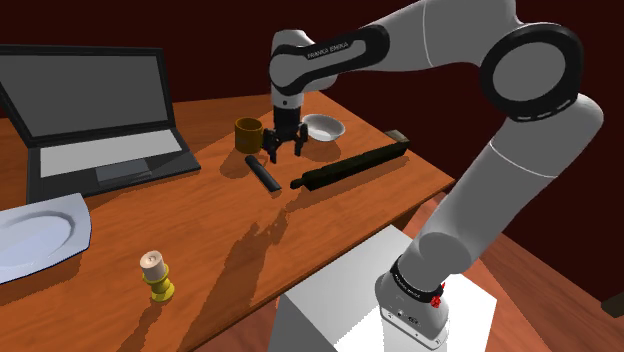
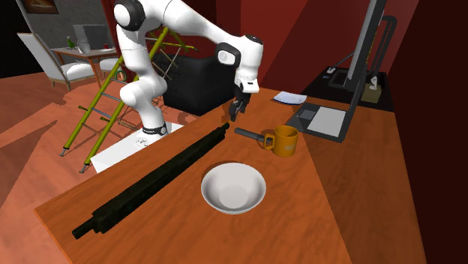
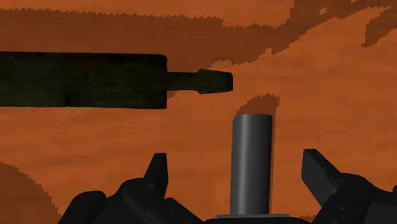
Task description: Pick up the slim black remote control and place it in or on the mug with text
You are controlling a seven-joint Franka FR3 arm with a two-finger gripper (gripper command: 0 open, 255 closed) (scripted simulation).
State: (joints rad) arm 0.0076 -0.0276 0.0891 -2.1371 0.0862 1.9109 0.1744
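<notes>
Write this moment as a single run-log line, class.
phase: pre-grasp | jaws: open, either side of the slim black remote, not touching | remote: flat on table beside orange mug | mug: upright

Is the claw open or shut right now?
Open. In the wrist view the claw has its fingers apart, the remote between them untouched.

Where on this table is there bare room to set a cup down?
Bare wood lies between the laptop, the plate and the remote. It is crowded around the mug, bowl and long black bar, where the hand hovers.
</notes>
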